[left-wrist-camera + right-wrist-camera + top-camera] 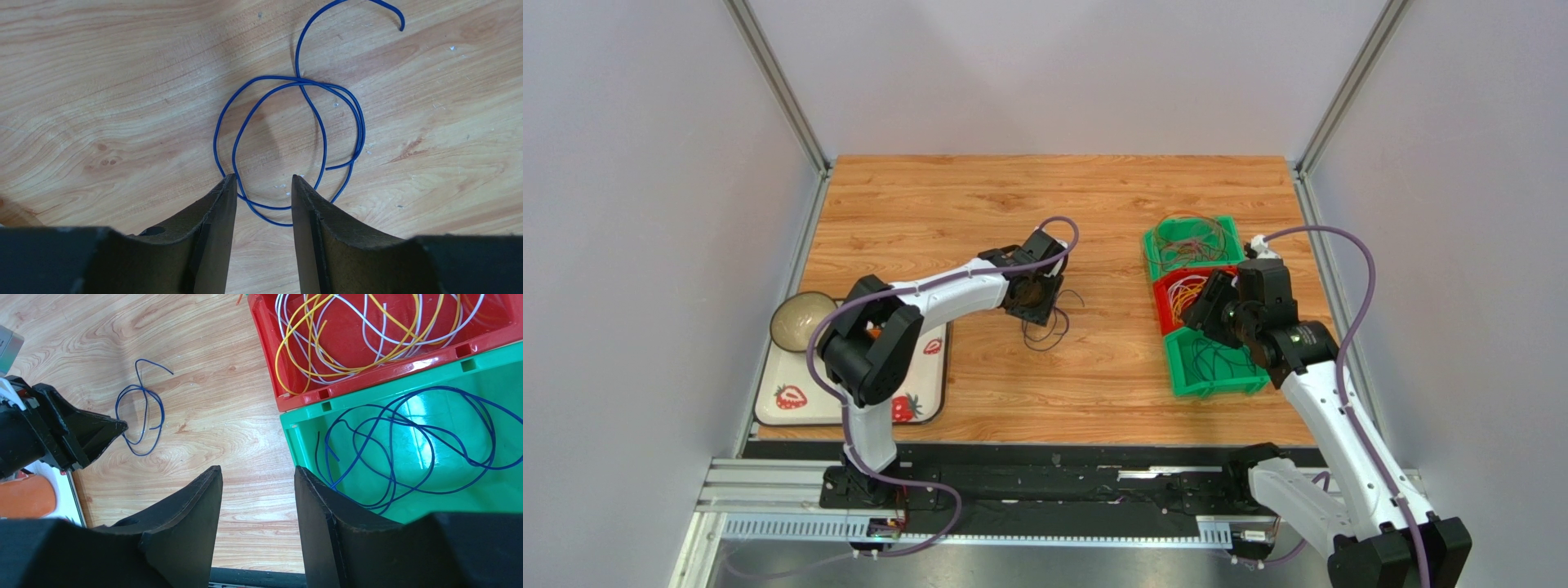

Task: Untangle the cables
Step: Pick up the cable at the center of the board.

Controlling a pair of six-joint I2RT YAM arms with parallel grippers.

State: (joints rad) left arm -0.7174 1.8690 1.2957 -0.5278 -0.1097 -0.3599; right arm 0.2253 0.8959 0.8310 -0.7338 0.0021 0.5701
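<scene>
Left hand [263, 181]: spread, tips low over the desk [92, 92], straddling the near arc of a loose blue cable [301, 79] coiled flat there; no pinch visible.

Right hand [258, 471]: spread, holding nothing, above the wood just beside the bins.

Yellow and white cables [344, 331]: tangled in the red bin [380, 373].

More blue cables [433, 453]: in the adjoining green bin [491, 373].

Pale wood-grain table [92, 92] showing a smooth, faintly satin finish. Thin blue plastic-coated cable [319, 128] lying on the table, looking smooth and slightly glossy. Red plastic bin [264, 349] and green plastic bin [301, 453], also on the table, gleaming wet-bright.
</scene>
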